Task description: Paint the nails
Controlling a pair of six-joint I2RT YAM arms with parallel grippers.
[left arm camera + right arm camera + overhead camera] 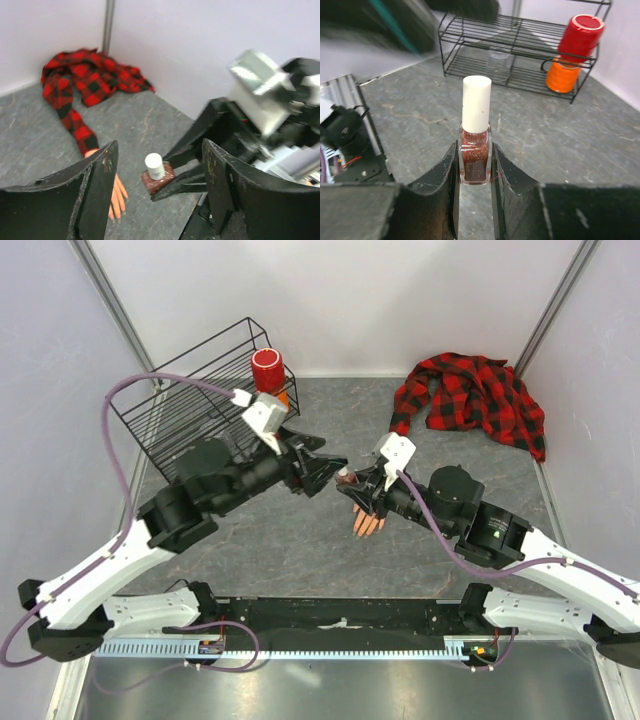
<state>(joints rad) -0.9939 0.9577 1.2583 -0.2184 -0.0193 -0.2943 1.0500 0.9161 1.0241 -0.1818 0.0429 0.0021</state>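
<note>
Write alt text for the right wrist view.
The right hand is shut on a small white-capped glass bottle of glittery red-brown polish, held upright. Behind stands a black wire rack holding a red cup above an orange cup.

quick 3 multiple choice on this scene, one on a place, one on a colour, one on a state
1. Where does the plaid shirt lie, seen from the top camera?
A. bunched in the far right corner
B. inside a wire rack
C. between the arm bases

2. What colour is the cap of the polish bottle?
A. red
B. white
C. black

3. How does the left pincer stand?
A. shut on the bottle
B. shut on a mannequin hand
C. open, gripping nothing

Key:
1 A, the red-and-black cloth is heaped by the far right walls.
2 B, the right wrist view shows a white cap over glittery red-brown polish.
3 C, its fingers stand wide apart, and it is the right pincer that clamps the bottle.
</note>
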